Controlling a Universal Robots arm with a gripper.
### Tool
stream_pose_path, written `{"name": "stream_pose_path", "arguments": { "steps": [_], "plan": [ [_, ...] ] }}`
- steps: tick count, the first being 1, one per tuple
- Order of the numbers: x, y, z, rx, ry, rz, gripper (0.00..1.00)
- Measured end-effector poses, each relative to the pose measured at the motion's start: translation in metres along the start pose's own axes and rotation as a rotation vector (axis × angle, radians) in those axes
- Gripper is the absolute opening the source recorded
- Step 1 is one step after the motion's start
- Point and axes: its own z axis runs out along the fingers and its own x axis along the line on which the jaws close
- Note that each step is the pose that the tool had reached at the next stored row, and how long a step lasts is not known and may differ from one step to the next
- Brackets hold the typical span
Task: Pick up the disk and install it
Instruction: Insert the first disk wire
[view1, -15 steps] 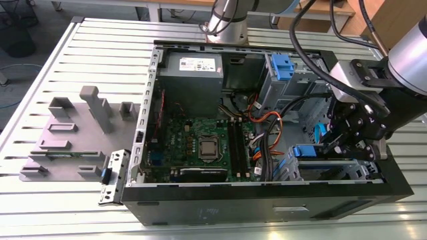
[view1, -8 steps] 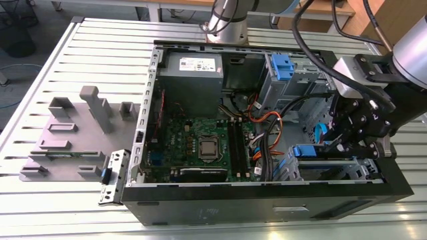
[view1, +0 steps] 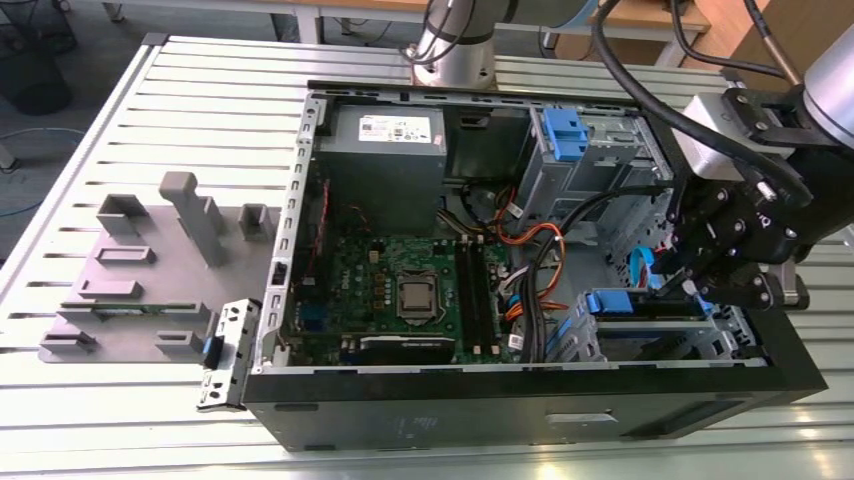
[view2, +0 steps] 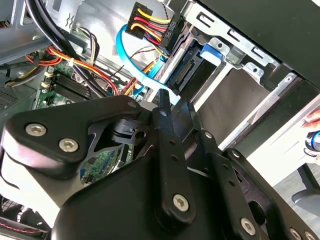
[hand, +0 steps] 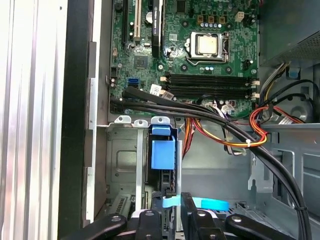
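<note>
The disk (view1: 622, 301) sits edge-on in the lower metal bay of the open computer case (view1: 534, 395), at the exterior view's right, with its blue bracket showing. In the second wrist view its dark connector end (view2: 186, 71) faces into the case, with the blue bracket (view2: 215, 52) beside it. In the first wrist view the disk's blue tab (hand: 162, 152) stands in the bay slot. My gripper (view1: 705, 290) hangs over that bay, right at the disk's connector end (view2: 172, 102) (hand: 171, 212). A light blue flat cable (hand: 212, 204) runs past its tips.
The motherboard (view1: 400, 290) lies in the case's middle, with the grey power-supply box (view1: 387, 140) behind it. A blue caddy (view1: 561, 135) tops the upper bay. Orange, red and black cables (hand: 235, 135) cross beside the lower bay. A grey fixture (view1: 134, 270) stands on the slatted table.
</note>
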Motion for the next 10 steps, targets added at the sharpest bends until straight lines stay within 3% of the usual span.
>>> {"name": "stream_pose_path", "arguments": {
  "steps": [3, 10],
  "plan": [
    [0.0001, -0.0023, -0.0001, -0.0001, -0.0024, 0.000, 0.29],
    [0.0001, -0.0153, -0.0003, 0.0000, -0.0025, 0.000, 0.29]
  ]
}}
